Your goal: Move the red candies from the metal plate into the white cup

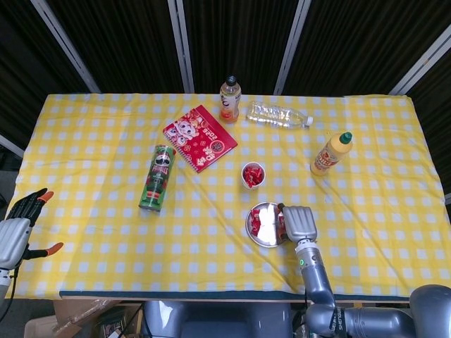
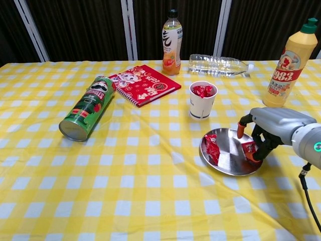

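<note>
The right hand (image 2: 273, 131) sits at the right rim of the metal plate (image 2: 228, 163), its orange-tipped fingers (image 2: 241, 131) curled down around a red candy (image 2: 249, 149) at that edge; whether they actually pinch the candy or only touch it cannot be told. More red candies (image 2: 211, 147) lie on the left part of the plate. Just behind the plate stands the white cup (image 2: 202, 101), upright, with red candies already inside.

The left hand (image 1: 15, 231) hangs off the near left corner of the table, fingers spread and holding nothing.

On the yellow checked cloth (image 2: 125, 175) a green can (image 2: 88, 107) lies on its side, next to a red notebook (image 2: 145, 84). Along the far side are an orange drink bottle (image 2: 172, 36), a clear bottle (image 2: 217, 65) lying flat, and a yellow squeeze bottle (image 2: 290, 51).
</note>
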`<state>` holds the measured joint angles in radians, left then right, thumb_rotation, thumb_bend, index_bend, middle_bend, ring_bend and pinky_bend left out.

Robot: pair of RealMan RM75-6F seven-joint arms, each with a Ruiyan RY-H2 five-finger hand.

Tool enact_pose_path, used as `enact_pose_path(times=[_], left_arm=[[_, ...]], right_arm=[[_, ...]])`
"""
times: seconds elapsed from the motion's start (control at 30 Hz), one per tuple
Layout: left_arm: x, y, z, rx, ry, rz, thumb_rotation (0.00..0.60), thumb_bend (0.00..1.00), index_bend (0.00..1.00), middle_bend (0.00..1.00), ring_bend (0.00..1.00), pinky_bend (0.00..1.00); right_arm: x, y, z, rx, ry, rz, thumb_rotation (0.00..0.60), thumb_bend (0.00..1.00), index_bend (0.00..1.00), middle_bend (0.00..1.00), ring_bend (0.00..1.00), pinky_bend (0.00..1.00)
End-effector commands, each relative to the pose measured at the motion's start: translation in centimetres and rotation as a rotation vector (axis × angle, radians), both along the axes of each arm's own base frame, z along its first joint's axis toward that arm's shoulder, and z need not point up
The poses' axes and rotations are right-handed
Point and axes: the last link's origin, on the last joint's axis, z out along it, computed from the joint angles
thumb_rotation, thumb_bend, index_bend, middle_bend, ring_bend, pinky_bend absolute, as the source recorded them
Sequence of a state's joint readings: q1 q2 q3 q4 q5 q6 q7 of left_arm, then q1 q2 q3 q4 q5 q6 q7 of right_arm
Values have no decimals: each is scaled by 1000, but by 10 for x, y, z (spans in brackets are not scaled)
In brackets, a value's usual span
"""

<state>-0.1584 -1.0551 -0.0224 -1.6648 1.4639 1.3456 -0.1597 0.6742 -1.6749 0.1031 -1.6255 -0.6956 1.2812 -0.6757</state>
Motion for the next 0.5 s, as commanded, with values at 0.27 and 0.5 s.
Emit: enact_pose_path(times=[0.27,0.5], left_arm=[[0,-1,1,0,-2,-3,600,31,0,0,0,0],[0,-1,1,0,-4,-3,600,31,0,0,0,0]], right_arm=[[-16,1,-5,-3,25,-30,600,364,485,777,776,882],[-14,2,-4,-6,-5,-15,600,547,565,777,775,882]])
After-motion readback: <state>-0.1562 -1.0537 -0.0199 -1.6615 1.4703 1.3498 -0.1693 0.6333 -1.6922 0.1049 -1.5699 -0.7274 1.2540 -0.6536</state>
